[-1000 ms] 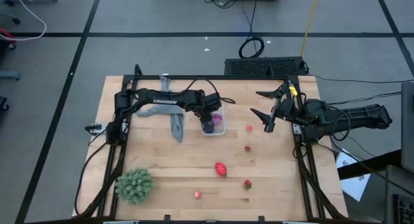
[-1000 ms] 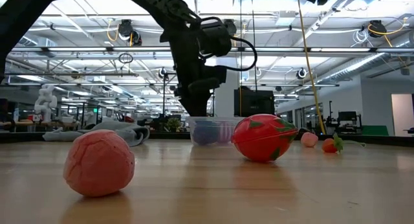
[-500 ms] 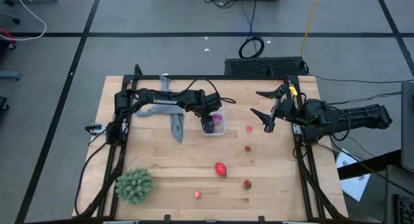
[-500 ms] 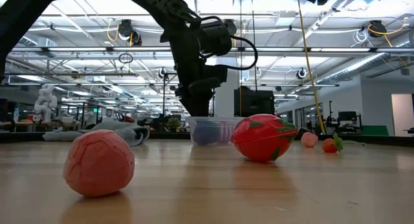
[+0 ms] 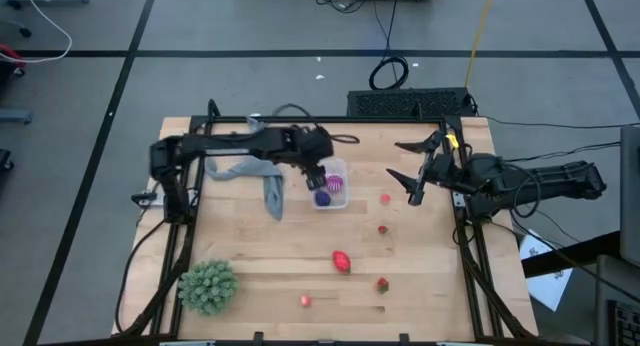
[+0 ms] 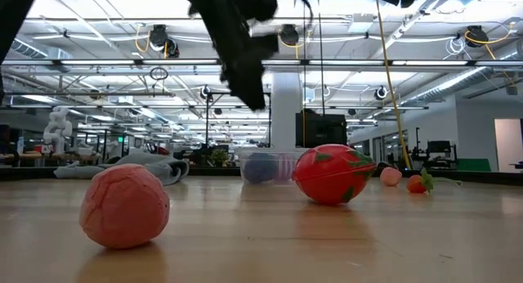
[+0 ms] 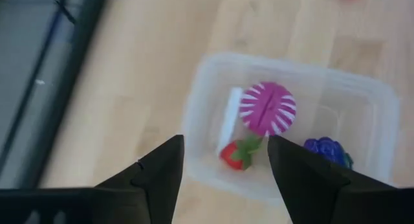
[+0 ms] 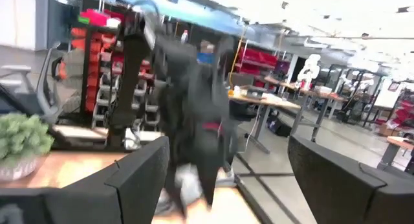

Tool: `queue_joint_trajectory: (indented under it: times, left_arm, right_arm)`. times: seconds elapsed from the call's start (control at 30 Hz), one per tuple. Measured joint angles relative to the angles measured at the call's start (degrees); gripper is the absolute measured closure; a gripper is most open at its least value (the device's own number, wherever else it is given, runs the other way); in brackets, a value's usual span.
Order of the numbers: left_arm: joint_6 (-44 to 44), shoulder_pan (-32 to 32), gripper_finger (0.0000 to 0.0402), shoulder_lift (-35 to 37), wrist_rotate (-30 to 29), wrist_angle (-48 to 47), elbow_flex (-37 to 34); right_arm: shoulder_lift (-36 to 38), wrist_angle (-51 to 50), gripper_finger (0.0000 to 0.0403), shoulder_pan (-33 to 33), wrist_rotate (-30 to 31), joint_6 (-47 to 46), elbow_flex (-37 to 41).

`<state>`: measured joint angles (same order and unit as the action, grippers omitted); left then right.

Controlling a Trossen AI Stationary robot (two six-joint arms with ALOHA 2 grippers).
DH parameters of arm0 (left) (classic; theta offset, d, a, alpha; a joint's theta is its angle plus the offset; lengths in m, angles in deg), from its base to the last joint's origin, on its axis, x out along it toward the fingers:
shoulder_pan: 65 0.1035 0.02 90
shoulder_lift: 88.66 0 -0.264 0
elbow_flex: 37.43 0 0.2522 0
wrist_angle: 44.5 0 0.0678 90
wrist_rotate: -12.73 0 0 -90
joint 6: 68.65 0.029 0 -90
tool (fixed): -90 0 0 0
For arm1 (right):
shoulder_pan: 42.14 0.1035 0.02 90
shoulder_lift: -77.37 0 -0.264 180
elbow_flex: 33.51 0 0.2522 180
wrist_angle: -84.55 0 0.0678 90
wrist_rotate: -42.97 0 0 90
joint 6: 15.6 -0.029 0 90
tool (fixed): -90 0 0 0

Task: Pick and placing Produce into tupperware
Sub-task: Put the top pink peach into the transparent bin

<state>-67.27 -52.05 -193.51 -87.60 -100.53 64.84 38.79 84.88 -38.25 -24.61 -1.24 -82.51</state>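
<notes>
The left hand (image 5: 316,176), fingers spread and empty, hangs just above the tupperware (image 5: 331,189). The loose produce on the desk (image 5: 250,256), such as the larger red fruit (image 5: 342,261), lies nearer the spread, waiting right hand (image 5: 415,175).

A green spiky ball (image 5: 208,286) sat near the counter's (image 5: 250,256) front-left corner; a grey cloth (image 5: 255,174) lay toward its back-left corner.

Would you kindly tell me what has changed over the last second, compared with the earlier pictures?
The left gripper has lifted out of the tupperware and opened, leaving a dark blue-purple fruit inside beside the magenta spiky one and a berry. The right gripper, the loose fruits and the cloth stayed put.
</notes>
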Motion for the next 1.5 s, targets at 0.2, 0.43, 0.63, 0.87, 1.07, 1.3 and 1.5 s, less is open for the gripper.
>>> queue_joint_trajectory:
  times: [0.2,0.43,0.63,0.87,1.07,1.3,1.5]
  left_arm:
    - [-3.8,-0.7,0.0172,12.8,-1.8,-6.3,0.1]
    - [-10.7,-3.5,0.0172,25.7,-1.9,-12.2,0.2]
    - [-14.1,-6.8,0.0172,31.1,-4.8,-13.2,0.2]
    - [-15.1,-8.7,0.0172,31.9,-6.7,-15.6,0.1]
    - [-15.4,-8.7,0.0172,30.8,-7.8,-17.8,0.1]
    - [-15.2,-8.7,0.0172,30.4,-8.3,-18.7,0.1]
    - [-15.2,-8.7,0.0172,30.5,-8.3,-19.5,0.1]
  right_arm:
    - [0.0,-8.8,0.0094,0.0,0.0,1.2,0.0]
    - [-0.5,-22.3,0.0094,0.0,0.0,-6.9,0.0]
    - [-1.9,-32.0,0.0094,-0.1,0.0,-16.5,0.0]
    - [-4.8,-36.7,0.0094,-0.1,-0.1,-23.9,0.0]
    - [-8.3,-40.4,0.0094,-0.3,-2.9,-31.4,0.0]
    - [-15.1,-41.3,0.0094,-0.6,-7.6,-35.1,0.0]
    - [-21.0,-41.8,0.0094,-1.5,-7.7,-34.7,0.0]
